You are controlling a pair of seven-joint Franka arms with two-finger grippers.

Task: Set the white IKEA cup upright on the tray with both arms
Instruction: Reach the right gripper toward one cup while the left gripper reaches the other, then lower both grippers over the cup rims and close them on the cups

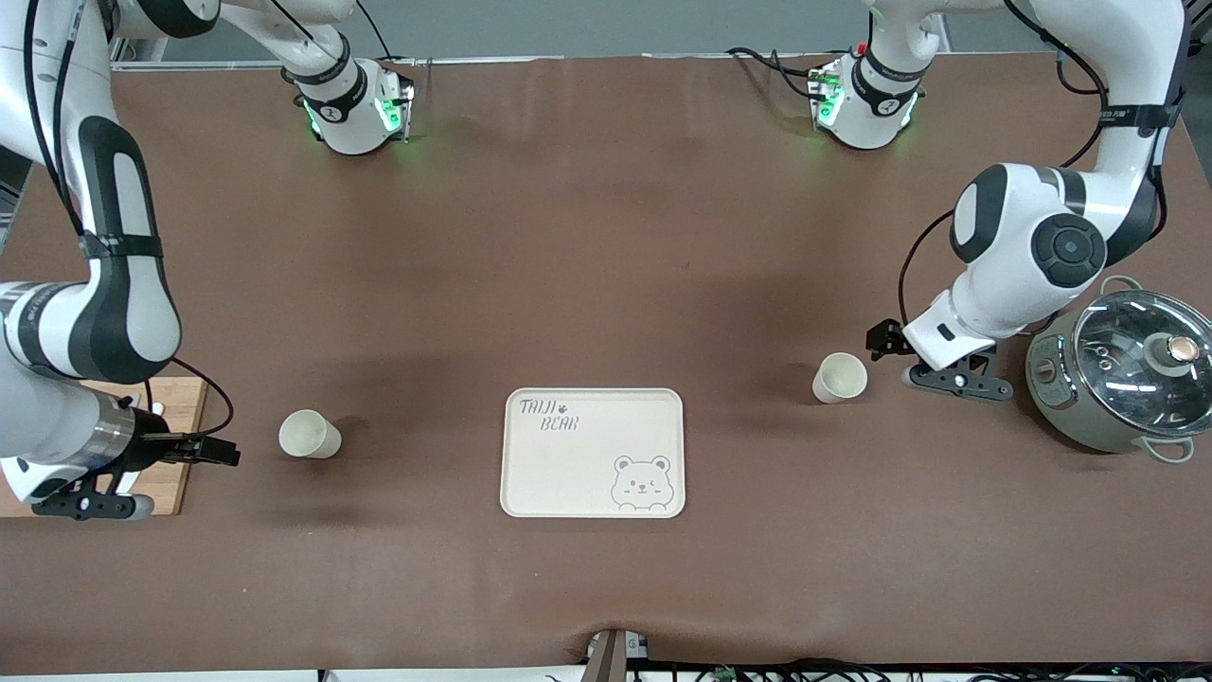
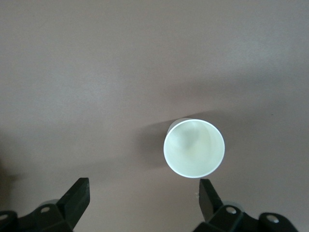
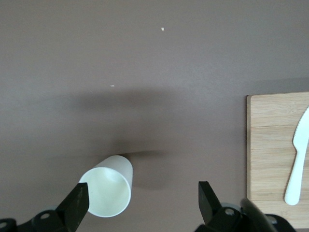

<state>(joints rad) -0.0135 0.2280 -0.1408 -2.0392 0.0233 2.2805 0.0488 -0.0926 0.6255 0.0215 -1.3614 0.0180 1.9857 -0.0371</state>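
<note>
The tray (image 1: 592,453) lies nearest the front camera, bare, between the two cups and well apart from each. The right gripper (image 3: 142,203) hangs well above the table with its fingers (image 3: 77,203) spread wide and holding nothing. Its cup (image 3: 109,187) stands upright, mouth toward the wrist, below the fingertips and off-centre in the gap. The step in hand looks like the reach. To do it well, I would centre the gap on the cup's wall before closing, then keep the cup upright on the way to the tray.

The left gripper (image 2: 144,195) is likewise wide open and empty. Its cup (image 2: 194,148) sits just ahead of one fingertip, mouth facing the wrist.

The brown cloth (image 1: 606,237) looks smooth, so a cup may slide. A board (image 3: 277,145) with a white knife (image 3: 298,159) flanks the right gripper; a lidded pot (image 1: 1127,374) stands by the left arm.
</note>
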